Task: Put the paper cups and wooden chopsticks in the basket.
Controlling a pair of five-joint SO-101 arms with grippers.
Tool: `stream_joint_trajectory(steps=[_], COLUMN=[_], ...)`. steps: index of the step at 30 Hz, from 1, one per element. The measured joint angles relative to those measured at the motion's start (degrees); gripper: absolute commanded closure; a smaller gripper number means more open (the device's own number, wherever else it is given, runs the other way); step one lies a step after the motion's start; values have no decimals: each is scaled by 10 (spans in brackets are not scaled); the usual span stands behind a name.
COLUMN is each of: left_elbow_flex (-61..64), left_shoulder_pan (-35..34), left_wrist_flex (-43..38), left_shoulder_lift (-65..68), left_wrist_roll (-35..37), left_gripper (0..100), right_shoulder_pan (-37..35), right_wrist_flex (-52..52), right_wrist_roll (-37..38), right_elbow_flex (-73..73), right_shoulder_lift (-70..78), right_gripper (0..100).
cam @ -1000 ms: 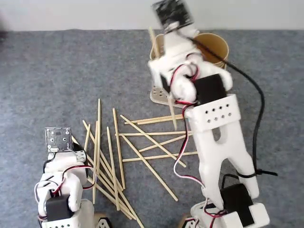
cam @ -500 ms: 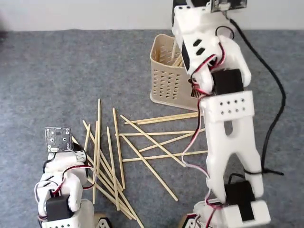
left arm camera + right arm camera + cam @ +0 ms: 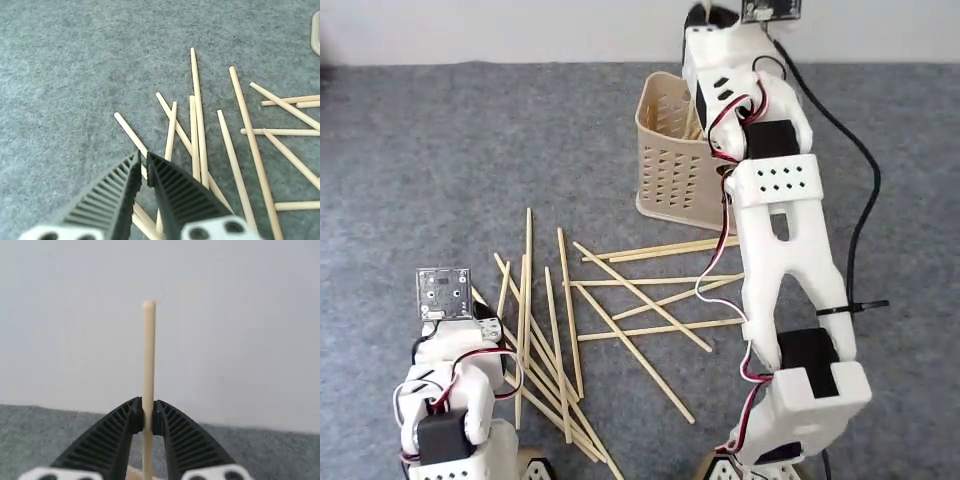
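1. Right pincer [image 3: 145, 420]: clamped on one chopstick [image 3: 148, 355]. The stick stands upright between the jaws, its upper end well above the tips, against a pale wall [image 3: 240, 315].
2. Right arm [image 3: 780, 250]: stretched across the counter [image 3: 470, 150] to the basket [image 3: 670, 170], with its wrist above the basket's far right corner.
3. Left pincer [image 3: 142, 162]: jaws drawn in to a narrow slit with nothing between them. The tips hang over the far part of one loose stick [image 3: 129, 132].
4. Left arm [image 3: 450, 400]: folded at the near left edge of the counter, beside the spread of sticks.
5. Loose chopsticks [image 3: 620, 300]: scattered flat on the grey counter between the two arms, many crossing one another. The nearest ones lie just short of the basket's base.
6. Basket: upright at the far side of the counter, with pale stick ends showing inside its rim [image 3: 692, 120].
7. Change over the last second: the right arm has reached farther back and straightened, and its wrist has gone from the basket's left side to its far corner.
8. No change: the left arm, the basket and the scattered sticks lie as they did in the earlier frames.
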Motion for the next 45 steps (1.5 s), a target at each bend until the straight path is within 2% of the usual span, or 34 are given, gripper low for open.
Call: stream_joint_trajectory(steps=[3,5,10,17,21,26,30,35,40,45], left_elbow_flex=[0,0,0,0,0,0,0,0,-5,-63], left_shoulder_pan=[0,0,0,0,0,0,0,0,0,0], left_wrist_flex=[0,0,0,0,0,0,0,0,0,0], left_shoulder_lift=[0,0,0,0,0,0,-1,-1,-1,-1], left_wrist_roll=[0,0,0,0,0,0,0,0,0,0], left_gripper=[982,982,982,983,983,983,984,983,983,982], right_shoulder_pan=[-6,-15,-35,-75,-83,-84,-84,-84,-82,-81], right_wrist_flex=[61,103,209,422,516,613,689,709,707,671], right_wrist_roll=[0,0,0,0,-4,-67,-81,-84,-84,-84], right_elbow_flex=[0,0,0,0,0,0,0,45,171,313], right_shoulder_lift=[0,-7,-88,-177,-197,-204,-205,-217,-263,-360], right_gripper=[743,737,803,997,974,974,974,975,989,989])
